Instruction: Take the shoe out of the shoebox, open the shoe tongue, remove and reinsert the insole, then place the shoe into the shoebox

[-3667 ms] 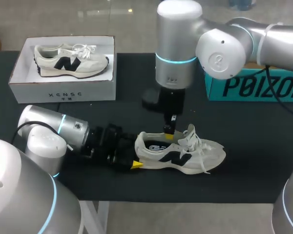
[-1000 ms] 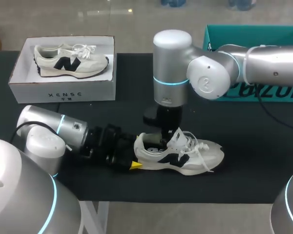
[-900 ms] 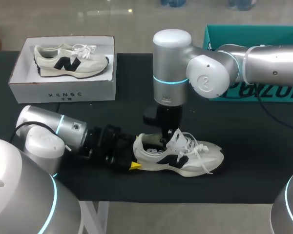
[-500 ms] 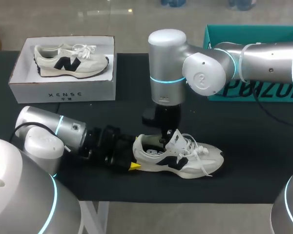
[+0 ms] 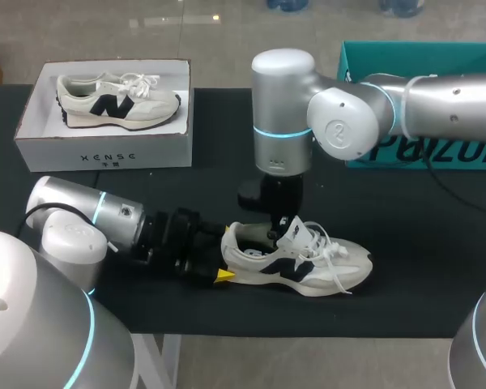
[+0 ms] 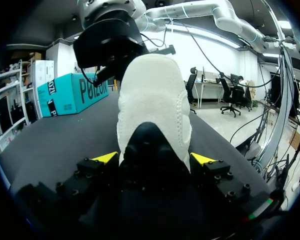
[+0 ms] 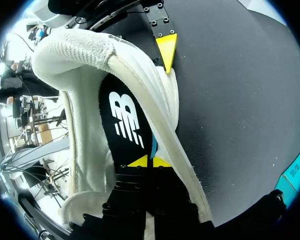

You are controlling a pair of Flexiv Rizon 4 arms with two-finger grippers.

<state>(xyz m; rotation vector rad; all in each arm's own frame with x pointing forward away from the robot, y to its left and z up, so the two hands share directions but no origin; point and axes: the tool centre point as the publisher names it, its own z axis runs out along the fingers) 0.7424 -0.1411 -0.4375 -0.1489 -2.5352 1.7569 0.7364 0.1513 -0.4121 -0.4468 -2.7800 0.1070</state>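
Clamping the heel of the shoe [image 5: 300,266] from both sides, the left gripper [image 6: 154,158] held it near the front edge of the table [image 5: 421,259], while the right gripper [image 7: 148,161], tips pressed together, stood inside it on the insole [image 7: 125,120], with bare table beyond the toe and the shoebox [image 5: 105,154] well apart.

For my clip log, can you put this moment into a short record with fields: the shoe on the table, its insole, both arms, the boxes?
shoe: on the table, out of its box
insole: black, lying inside the shoe
left fingers: clamped on the heel from both sides
right fingers: close together, down inside the shoe opening at the insole; grip on it unclear
white box: far left, holds a second shoe
teal box: far right
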